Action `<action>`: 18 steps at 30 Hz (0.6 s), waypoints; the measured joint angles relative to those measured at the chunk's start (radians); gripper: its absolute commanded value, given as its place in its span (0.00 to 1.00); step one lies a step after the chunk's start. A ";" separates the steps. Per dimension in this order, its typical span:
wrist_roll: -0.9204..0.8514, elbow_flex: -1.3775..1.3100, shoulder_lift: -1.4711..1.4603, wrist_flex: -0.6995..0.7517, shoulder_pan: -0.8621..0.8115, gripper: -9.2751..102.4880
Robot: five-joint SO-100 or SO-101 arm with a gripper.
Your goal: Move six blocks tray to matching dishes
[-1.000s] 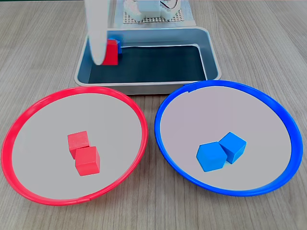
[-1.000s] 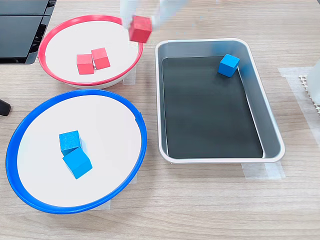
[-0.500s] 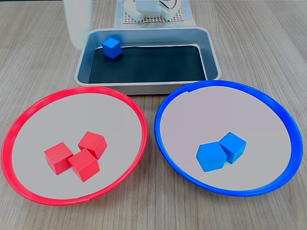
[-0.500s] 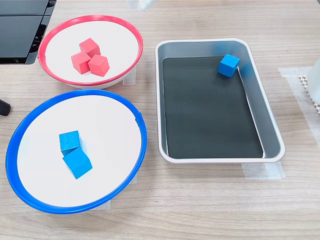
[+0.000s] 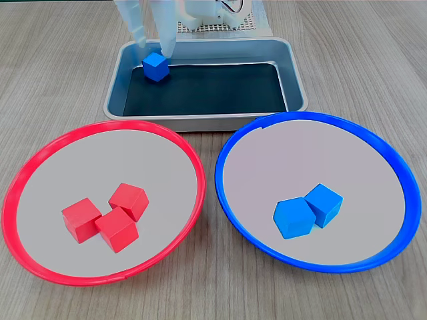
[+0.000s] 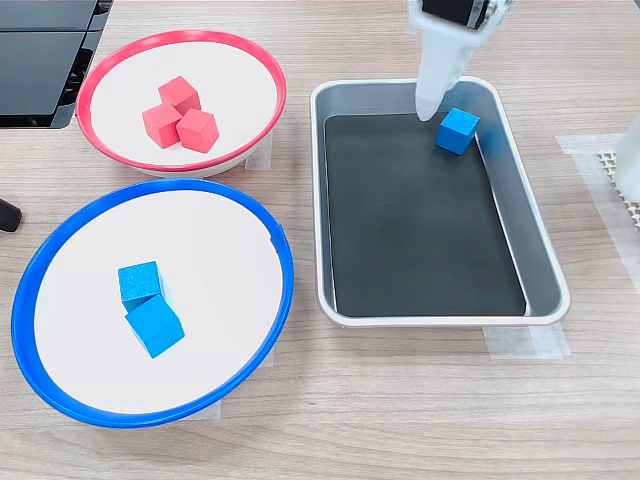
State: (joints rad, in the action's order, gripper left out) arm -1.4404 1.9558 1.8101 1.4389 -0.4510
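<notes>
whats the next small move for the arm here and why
Probably lower the open gripper a little so its jaws straddle the last blue block in the tray, then close. The red dish already holds three red blocks; the blue dish holds just two.

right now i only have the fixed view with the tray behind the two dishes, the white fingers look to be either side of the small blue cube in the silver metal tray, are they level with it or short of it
Observer: In a fixed view from the tray's side, one white finger ends right beside the small blue cube, over the dark bottom. I cannot tell whether it touches.
Operator: any room behind the cube
Observer: Little. The cube sits close to the sloped wall of the silver metal tray, near a corner.
Operator: anything past the red dish
Observer: A flat black object lies beside the red-rimmed round dish, at the picture's edge.
</notes>
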 measured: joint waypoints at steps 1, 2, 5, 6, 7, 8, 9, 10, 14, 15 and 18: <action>-0.034 0.000 0.000 0.003 -0.025 0.25; -0.077 0.002 0.000 -0.002 -0.055 0.25; -0.196 0.021 -0.008 -0.015 -0.132 0.24; -0.209 0.028 -0.008 -0.026 -0.138 0.23; -0.227 0.040 -0.012 -0.038 -0.141 0.23; -0.241 0.054 -0.017 -0.048 -0.143 0.23; -0.249 0.069 -0.017 -0.057 -0.147 0.23; -0.250 0.087 -0.015 -0.081 -0.153 0.23; -0.250 0.146 -0.018 -0.146 -0.155 0.23; -0.250 0.161 -0.015 -0.160 -0.149 0.23; -0.241 0.189 0.000 -0.189 -0.129 0.24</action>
State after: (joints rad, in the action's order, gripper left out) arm -1.6812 2.1445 1.8101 1.2502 -0.5798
